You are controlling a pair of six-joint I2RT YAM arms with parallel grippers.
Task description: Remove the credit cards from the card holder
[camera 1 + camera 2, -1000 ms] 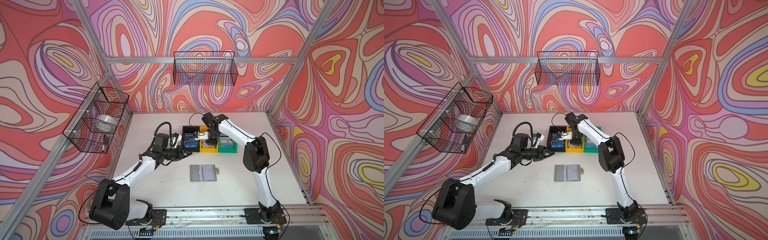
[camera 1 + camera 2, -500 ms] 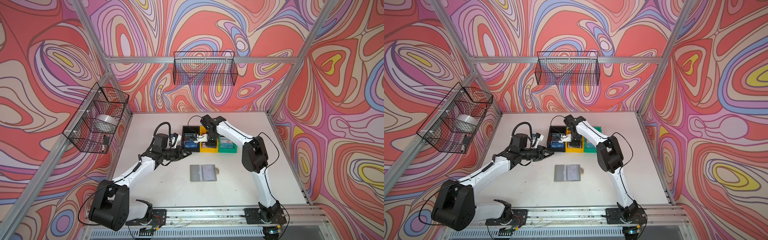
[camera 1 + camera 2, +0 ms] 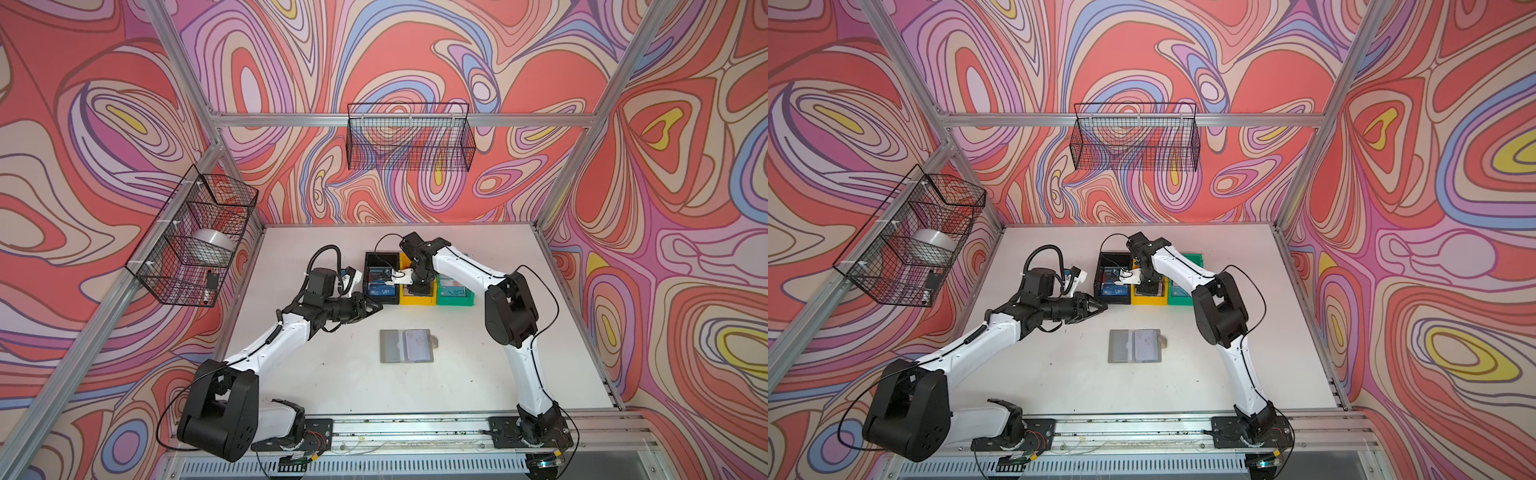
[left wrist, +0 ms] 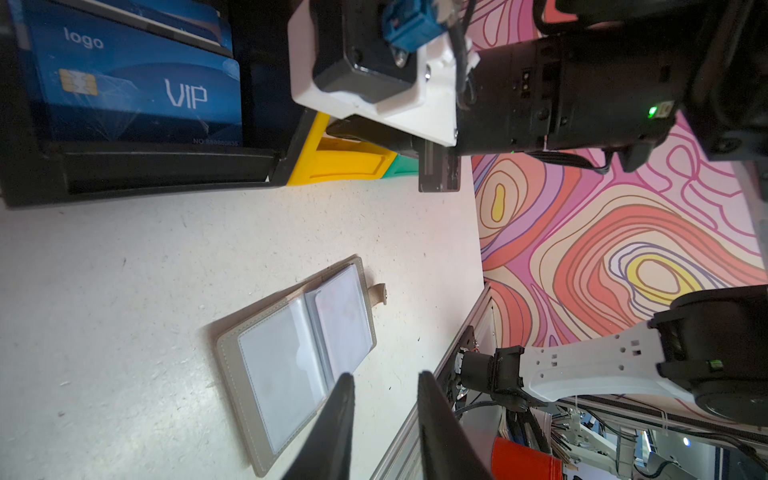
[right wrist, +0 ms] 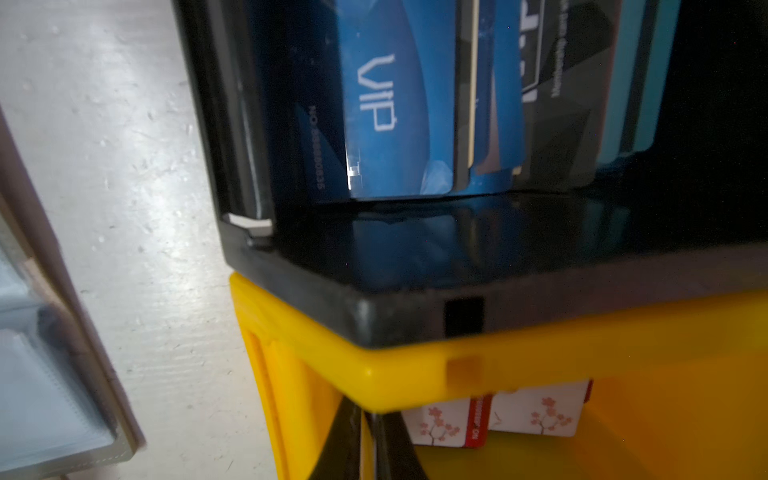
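- Card holder [image 3: 406, 345] lies open flat on the table [image 3: 332, 382], toward the front, snap tab pointing right
- left gripper [image 4: 385, 378] hovers beyond it to the left, jaws parted, empty
- right gripper [image 5: 368, 409] hangs over the yellow bin [image 5: 415, 374], jaws a crack apart, gripping nothing
- credit cards [image 5: 536, 409], two of them, lie inside that bin

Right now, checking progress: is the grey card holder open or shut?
Open: the grey book-like card holder lies spread flat, its clear plastic sleeves facing up.

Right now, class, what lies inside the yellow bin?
At least two white credit cards with red blossom prints lie inside the yellow bin. The bin's rim and the right gripper hide the rest.
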